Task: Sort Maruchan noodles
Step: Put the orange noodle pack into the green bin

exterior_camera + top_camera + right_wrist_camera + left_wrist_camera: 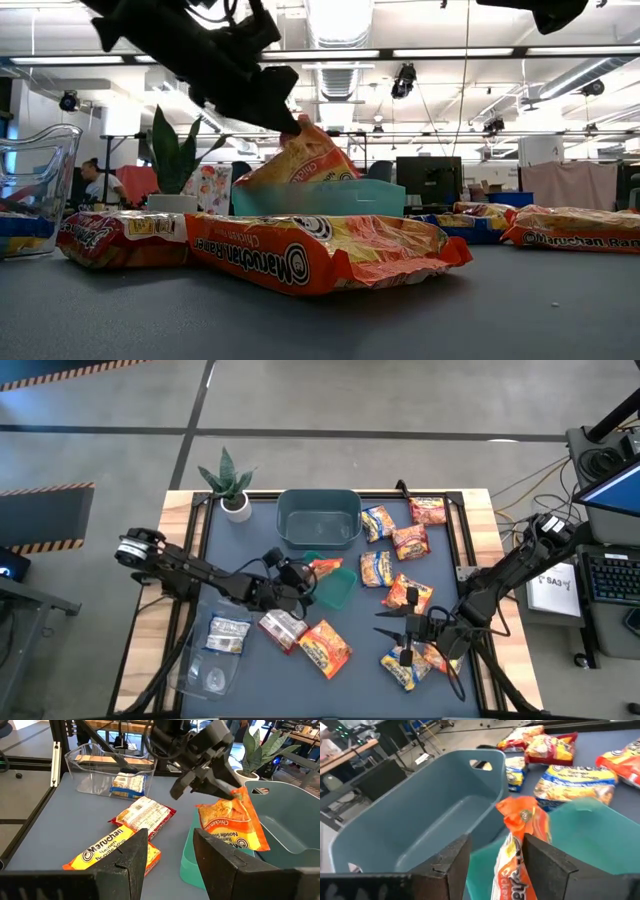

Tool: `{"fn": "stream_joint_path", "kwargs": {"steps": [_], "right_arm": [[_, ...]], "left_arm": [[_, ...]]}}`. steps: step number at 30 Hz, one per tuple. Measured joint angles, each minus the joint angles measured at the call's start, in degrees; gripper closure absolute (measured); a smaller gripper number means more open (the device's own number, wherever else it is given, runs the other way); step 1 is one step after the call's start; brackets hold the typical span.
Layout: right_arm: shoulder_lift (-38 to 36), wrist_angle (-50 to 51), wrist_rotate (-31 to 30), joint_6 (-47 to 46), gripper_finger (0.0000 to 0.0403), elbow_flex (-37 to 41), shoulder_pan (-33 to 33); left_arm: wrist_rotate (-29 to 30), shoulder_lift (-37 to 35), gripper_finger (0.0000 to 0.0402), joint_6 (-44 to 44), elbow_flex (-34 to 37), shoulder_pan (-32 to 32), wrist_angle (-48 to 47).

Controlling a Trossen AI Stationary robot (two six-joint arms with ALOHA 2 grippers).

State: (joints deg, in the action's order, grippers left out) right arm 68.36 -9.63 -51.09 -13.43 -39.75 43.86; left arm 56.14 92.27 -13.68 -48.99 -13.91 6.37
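Low view alone shows a seated person [92,180].

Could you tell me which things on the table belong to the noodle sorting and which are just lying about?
Part of the job:
- Maruchan noodle packets, scattered over the mat
- orange packet between the left gripper fingers
- green tray
- grey-teal tub
- clear bin holding a packet

Just lying about:
- potted plant
- monitor in the room behind
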Motion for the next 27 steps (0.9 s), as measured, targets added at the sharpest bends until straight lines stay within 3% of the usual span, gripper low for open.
{"fn": "stream_joint_path", "kwargs": {"steps": [8,12,19,23,27], "right_arm": [[0.0,0.1,0.0,-0.1,0.0255,0.0,0.0],[0.0,0.2,0.0,-2.6,0.0255,0.0,0.0],[0.0,0.5,-1.5,-5.9,0.0255,0.0,-0.8],[0.0,2.2,-0.2,-10.2,0.0255,0.0,-3.8],[0.1,5.9,4.9,-13.9,0.0261,0.0,-8.8]], "left_arm": [[-8.8,1.3,0.0243,1.0,-0.9,3.3,1.7],[-7.9,1.6,0.0276,1.3,-0.9,3.3,1.6],[-7.2,1.6,0.0391,0.9,-0.8,3.2,0.5],[-7.3,1.7,0.0394,0.3,-0.7,3.1,-0.1],[-6.6,1.7,0.04,-2.2,-0.8,3.1,-1.9]]}}
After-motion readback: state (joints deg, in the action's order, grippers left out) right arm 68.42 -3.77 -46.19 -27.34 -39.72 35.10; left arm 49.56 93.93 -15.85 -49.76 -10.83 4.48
